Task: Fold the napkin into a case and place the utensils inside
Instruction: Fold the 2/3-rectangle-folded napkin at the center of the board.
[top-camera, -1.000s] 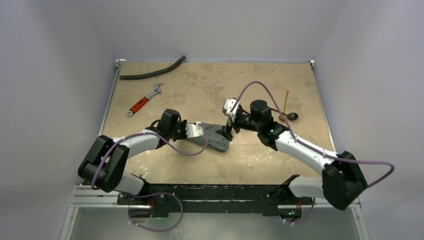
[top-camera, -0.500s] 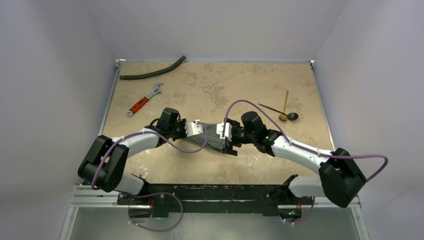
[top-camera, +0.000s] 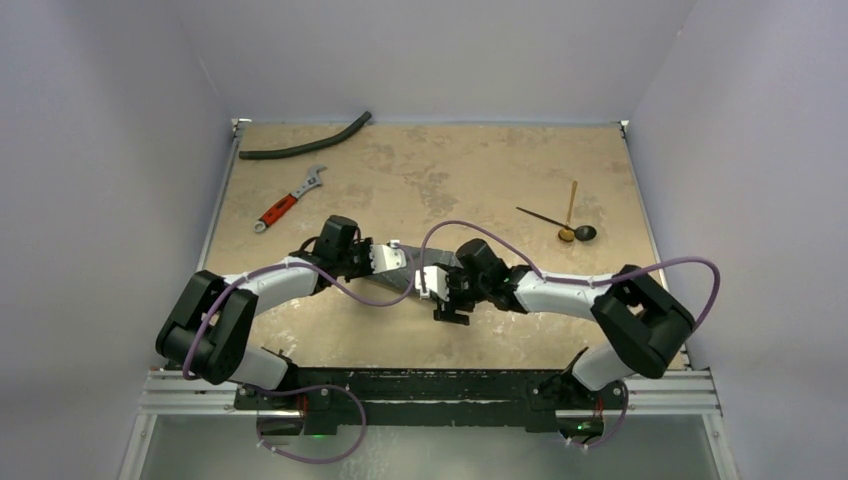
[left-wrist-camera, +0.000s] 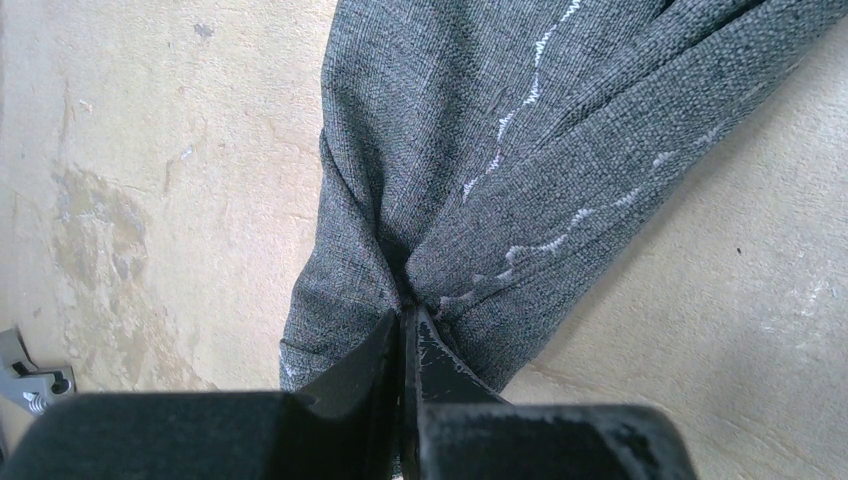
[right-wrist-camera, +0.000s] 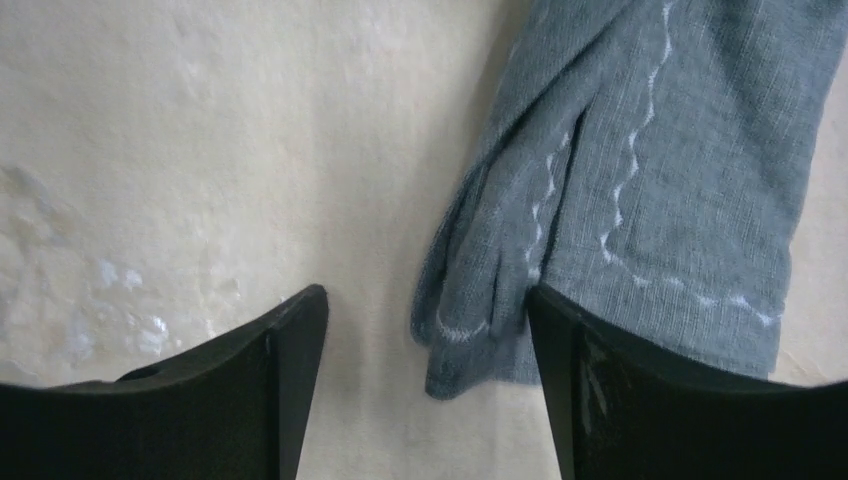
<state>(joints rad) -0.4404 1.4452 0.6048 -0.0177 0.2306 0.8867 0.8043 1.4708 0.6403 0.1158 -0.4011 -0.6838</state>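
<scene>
Napkin (left-wrist-camera: 520, 150): coarse grey woven cloth, matt, pale stitching. Table (right-wrist-camera: 180, 130): smooth beige mottled top. Right gripper (right-wrist-camera: 425, 300) fingers (right-wrist-camera: 290, 370): matt black plastic.

The beige mottled table (top-camera: 400, 180) carries a black hose (top-camera: 305, 146) and a red-handled wrench (top-camera: 290, 200) at far left. A black spoon (top-camera: 585, 233) and a gold utensil (top-camera: 571, 210) lie at right, and a bunched grey napkin (left-wrist-camera: 480, 150) lies near the middle.

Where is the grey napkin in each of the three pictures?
Top external: napkin in the middle of the tan table.
Left wrist: fills the upper middle, pinched by the left end effector.
Right wrist: upper right, its corner between the open right end effector fingers.
Shared landmark: the tan table under it.
</scene>
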